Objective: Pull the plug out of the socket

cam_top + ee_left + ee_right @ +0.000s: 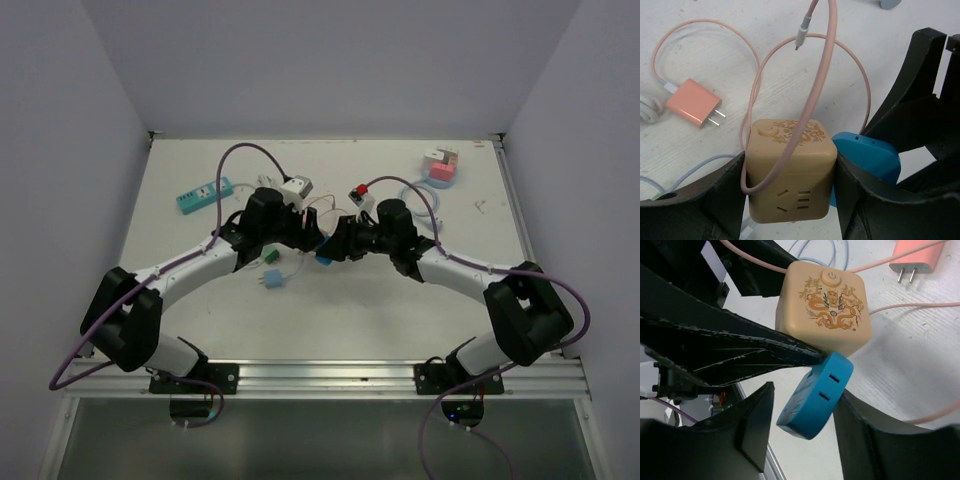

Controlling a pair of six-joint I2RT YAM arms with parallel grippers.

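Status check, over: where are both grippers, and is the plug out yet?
Left gripper shut on the socket. Right gripper: fingers either side of the blue plug, grip unconfirmed. Plug not out yet. Pink cable draped over the socket.

White arms, black joints, black left claw and right claw, purple cables

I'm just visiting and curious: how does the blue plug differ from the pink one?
The blue plug is stuck on the side of the beige cube socket, prongs hidden. The pink plug lies loose on the table, prongs bare. Blue plug is rounded, pink plug boxy. Both are plastic.
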